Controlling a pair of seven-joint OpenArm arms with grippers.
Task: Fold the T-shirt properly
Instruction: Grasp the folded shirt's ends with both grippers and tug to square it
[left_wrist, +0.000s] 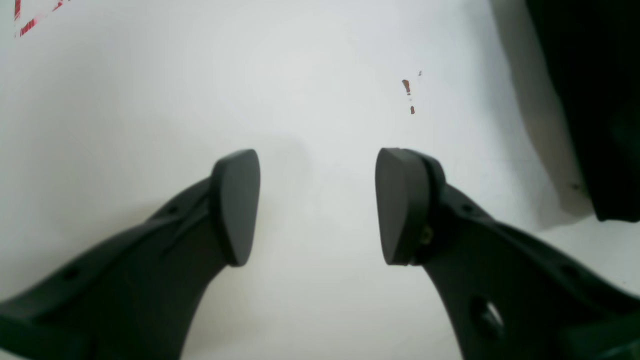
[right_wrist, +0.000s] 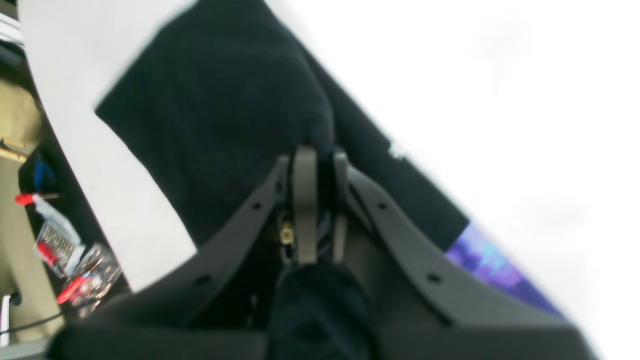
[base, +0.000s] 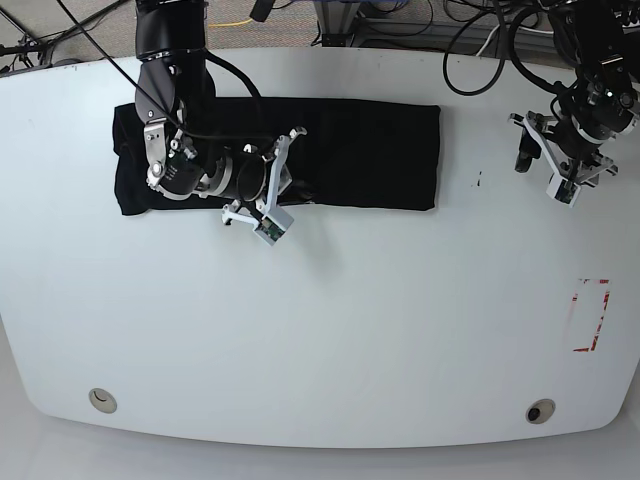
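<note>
The black T-shirt (base: 370, 150) lies as a long flat band across the far left part of the white table (base: 330, 330). My right gripper (base: 298, 186) rests on its near edge, left of the middle. In the right wrist view this gripper (right_wrist: 320, 155) is shut on a raised bunch of the black T-shirt (right_wrist: 215, 110), and a strip of purple print (right_wrist: 490, 265) shows at the fabric's edge. My left gripper (base: 535, 165) hovers over bare table right of the shirt. Its view shows the left gripper (left_wrist: 317, 165) open and holding nothing, with the T-shirt's (left_wrist: 595, 100) corner at the upper right.
A red taped rectangle (base: 590, 315) marks the table near its right edge, and small red specks (base: 478, 181) lie between the shirt and my left gripper. Two round holes (base: 540, 412) sit near the front edge. Cables and clutter (right_wrist: 65, 250) lie beyond the table's side.
</note>
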